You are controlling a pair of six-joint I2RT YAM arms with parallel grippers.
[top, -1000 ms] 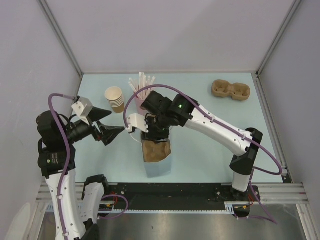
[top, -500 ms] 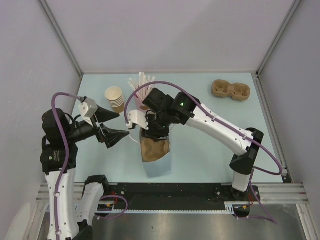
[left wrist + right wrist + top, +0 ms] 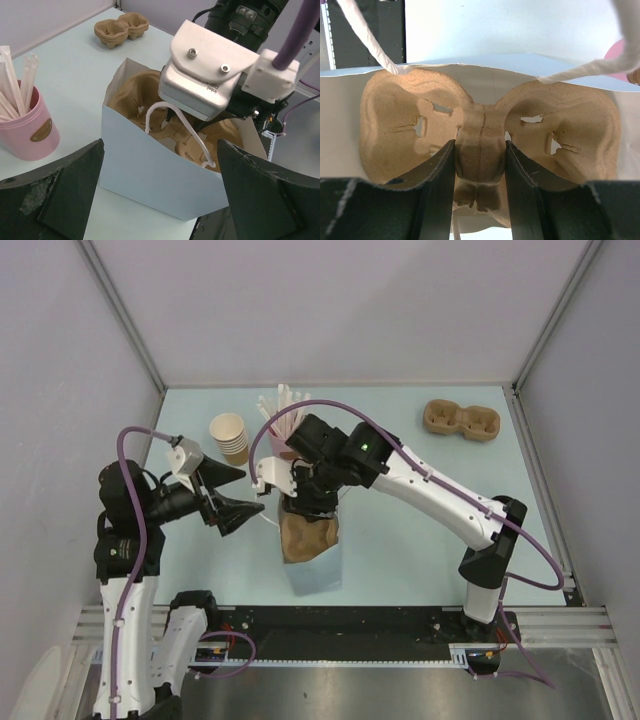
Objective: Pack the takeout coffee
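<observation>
Top: noted white paper bag (image 3: 318,575) on pale-blue worktop (image 3: 400,552), holding brown moulded-pulp two-cup carrier (image 3: 308,538).
Left wrist: found left claw (image 3: 162,187) released, spread wide, facing bag.
Right wrist: found right claw (image 3: 480,172) grasping carrier's middle bridge.
Could not locate takeout coffee in any view.

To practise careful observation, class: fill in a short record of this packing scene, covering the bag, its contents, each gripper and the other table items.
Bag: white paper bag with rope handles, upright and open on the light blue table
In bag: brown moulded-pulp two-cup carrier
Right gripper: shut on the carrier's middle ridge
Left gripper: open, empty, beside the bag
Elsewhere on table: pink cup of white straws; stack of tan paper cups; second pulp carrier
Lidded coffee cup: not in view
</observation>
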